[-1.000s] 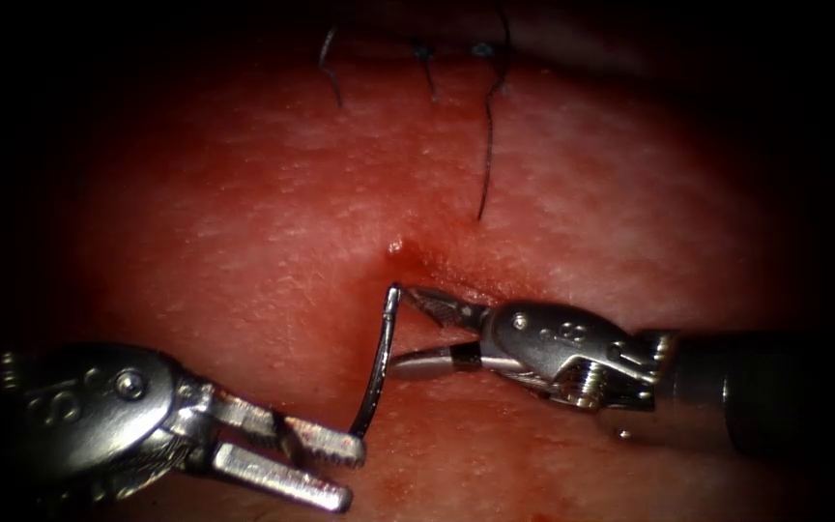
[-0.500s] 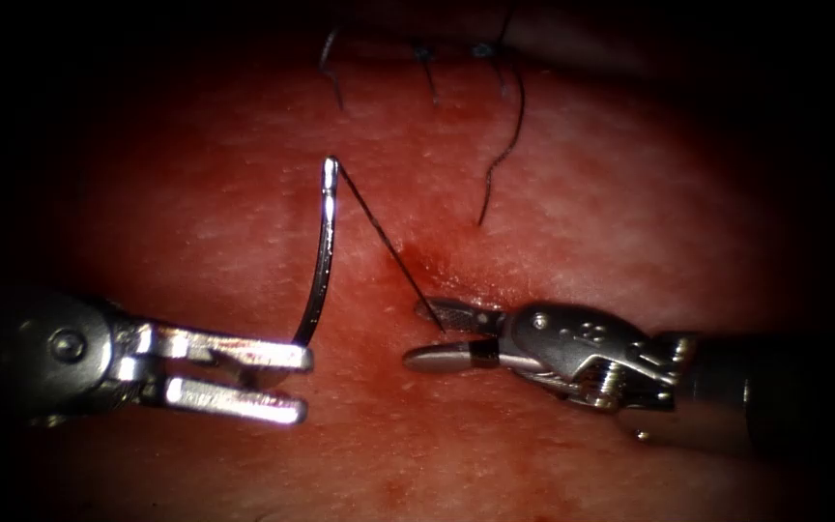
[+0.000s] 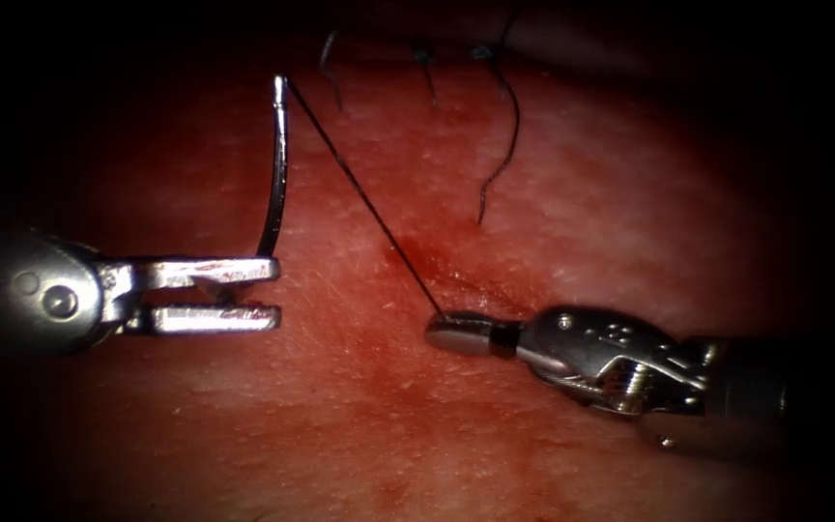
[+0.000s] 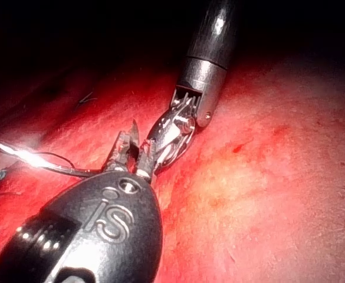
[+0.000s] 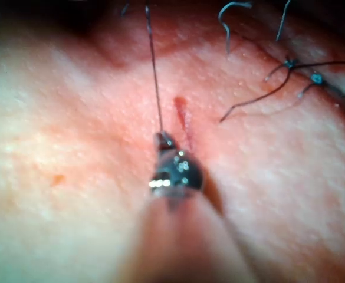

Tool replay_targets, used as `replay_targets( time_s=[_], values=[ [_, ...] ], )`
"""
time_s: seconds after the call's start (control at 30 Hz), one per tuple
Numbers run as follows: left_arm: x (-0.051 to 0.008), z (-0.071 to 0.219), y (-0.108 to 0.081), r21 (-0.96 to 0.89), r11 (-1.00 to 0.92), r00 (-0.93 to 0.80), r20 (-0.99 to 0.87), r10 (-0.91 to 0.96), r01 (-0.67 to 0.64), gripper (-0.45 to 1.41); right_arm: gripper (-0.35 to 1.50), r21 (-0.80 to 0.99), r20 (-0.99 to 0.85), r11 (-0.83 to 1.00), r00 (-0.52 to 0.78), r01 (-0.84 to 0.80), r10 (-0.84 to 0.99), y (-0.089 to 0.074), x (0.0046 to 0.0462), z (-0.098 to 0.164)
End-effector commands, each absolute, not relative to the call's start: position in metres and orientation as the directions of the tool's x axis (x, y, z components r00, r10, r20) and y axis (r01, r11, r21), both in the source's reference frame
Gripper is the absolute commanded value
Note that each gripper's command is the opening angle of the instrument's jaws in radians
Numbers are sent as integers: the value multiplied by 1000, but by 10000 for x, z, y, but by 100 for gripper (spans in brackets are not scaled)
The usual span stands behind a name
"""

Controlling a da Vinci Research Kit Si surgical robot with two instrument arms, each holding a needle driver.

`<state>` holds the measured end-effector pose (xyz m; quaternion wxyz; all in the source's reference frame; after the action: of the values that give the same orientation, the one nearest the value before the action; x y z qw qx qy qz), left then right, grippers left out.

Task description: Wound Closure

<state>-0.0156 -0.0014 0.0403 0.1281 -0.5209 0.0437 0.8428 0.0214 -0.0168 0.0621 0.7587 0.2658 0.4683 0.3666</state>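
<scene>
Endoscope view | left tool (image 3: 263, 287) jaws grip curved steel needle (image 3: 277, 164); right tool (image 3: 451, 331) jaws clamp taut thread (image 3: 364, 198)

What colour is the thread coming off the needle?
Dark, nearly black. The thread runs from the needle to the right tool, plainest in the endoscope view.

Polished metal gleams on the left gripper (image 3: 268, 287) and right gripper (image 3: 451, 332). The needle (image 3: 277, 164) shines, smooth steel. The thread (image 3: 364, 198) looks dark, matt. The tissue (image 3: 572, 193) glistens, wet and pebbly.
</scene>
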Motion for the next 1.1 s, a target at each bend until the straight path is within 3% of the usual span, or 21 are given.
replay_targets(
  time_s=[0.03,0.43,0.5,0.53,0.6,0.9,1.1],
  values=[
    [-161,414,-12,-60,-964,-424,-889,170,-261,-45,-35,762,-501,568,272,-311,822,-170,218,583],
    [-153,442,-13,-31,-957,-473,-864,170,-287,-45,-35,853,-468,500,204,-153,860,-193,251,455],
    [-149,439,-12,-34,-957,-475,-863,174,-288,-45,-35,810,-544,572,200,-129,815,-190,256,452],
    [-145,438,-9,-37,-957,-476,-862,176,-288,-45,61,771,-591,620,202,-143,781,-183,256,460],
    [-135,438,-4,-43,-958,-476,-861,179,-282,-45,125,673,-692,725,219,-149,688,-169,252,473],
    [-94,445,14,-21,-938,-506,-838,206,-347,-45,120,481,-771,848,354,-221,530,-146,208,541],
    [-95,443,14,-19,-934,-503,-838,209,-357,-45,128,453,-773,859,375,-240,512,-146,212,591]
  ],
)
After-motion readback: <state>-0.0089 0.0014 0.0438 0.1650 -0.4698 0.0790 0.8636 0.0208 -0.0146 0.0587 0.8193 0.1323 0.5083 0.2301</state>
